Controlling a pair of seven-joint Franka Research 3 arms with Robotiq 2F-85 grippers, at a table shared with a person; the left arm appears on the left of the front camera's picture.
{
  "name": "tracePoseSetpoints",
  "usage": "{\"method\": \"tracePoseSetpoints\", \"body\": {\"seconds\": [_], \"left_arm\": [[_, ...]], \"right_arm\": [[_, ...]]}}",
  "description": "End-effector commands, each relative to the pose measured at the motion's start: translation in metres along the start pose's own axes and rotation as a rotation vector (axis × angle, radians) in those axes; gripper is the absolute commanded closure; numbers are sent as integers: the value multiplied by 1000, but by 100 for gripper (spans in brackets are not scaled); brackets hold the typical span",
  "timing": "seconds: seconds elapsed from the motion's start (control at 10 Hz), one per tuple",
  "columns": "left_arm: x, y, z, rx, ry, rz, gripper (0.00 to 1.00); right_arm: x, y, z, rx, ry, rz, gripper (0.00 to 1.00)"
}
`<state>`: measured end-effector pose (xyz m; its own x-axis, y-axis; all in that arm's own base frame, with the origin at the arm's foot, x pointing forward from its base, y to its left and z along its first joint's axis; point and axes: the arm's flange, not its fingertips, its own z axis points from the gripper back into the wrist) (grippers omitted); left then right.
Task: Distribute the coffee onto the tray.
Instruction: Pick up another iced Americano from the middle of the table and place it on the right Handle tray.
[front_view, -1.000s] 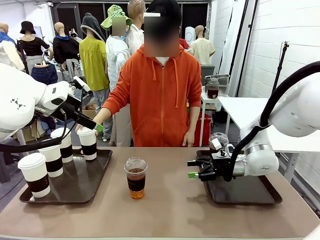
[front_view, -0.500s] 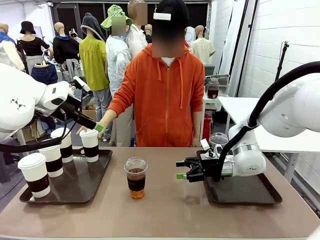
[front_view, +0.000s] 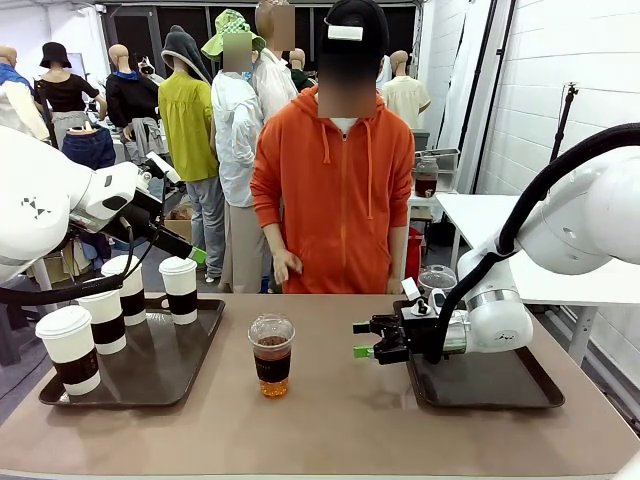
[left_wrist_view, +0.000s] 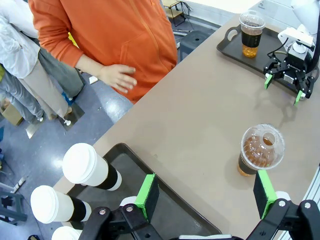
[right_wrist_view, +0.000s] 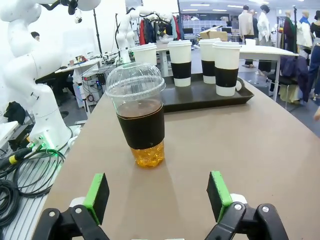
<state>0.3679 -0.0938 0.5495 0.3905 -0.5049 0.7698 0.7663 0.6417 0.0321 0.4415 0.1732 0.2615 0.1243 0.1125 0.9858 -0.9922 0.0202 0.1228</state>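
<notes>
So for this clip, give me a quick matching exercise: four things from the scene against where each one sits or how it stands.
Things:
1. clear dome-lidded plastic cup of brown liquid with a dark sleeve
2. second clear dome-lidded cup
3. white paper cups with dark brown bands
4. right gripper

Places or states:
A. on the dark tray on the robot's left
B. on the bare tabletop, between the trays
C. open, level, pointing at the middle cup
D. on the dark tray on the robot's right

Pairs: 1-B, 2-D, 3-A, 4-C
</notes>
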Motion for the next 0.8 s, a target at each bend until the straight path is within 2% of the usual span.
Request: {"method": "tracePoseSetpoints", "body": {"seconds": [0.0,0.7], "left_arm": [[-2,2,-1,-8,-6,5,0],[-2,2,-1,-8,-6,5,0]], "right_arm": [[0,-2,-8,-11,2,-5,0],[-12,7,-81,9,-7,16,0]]}}
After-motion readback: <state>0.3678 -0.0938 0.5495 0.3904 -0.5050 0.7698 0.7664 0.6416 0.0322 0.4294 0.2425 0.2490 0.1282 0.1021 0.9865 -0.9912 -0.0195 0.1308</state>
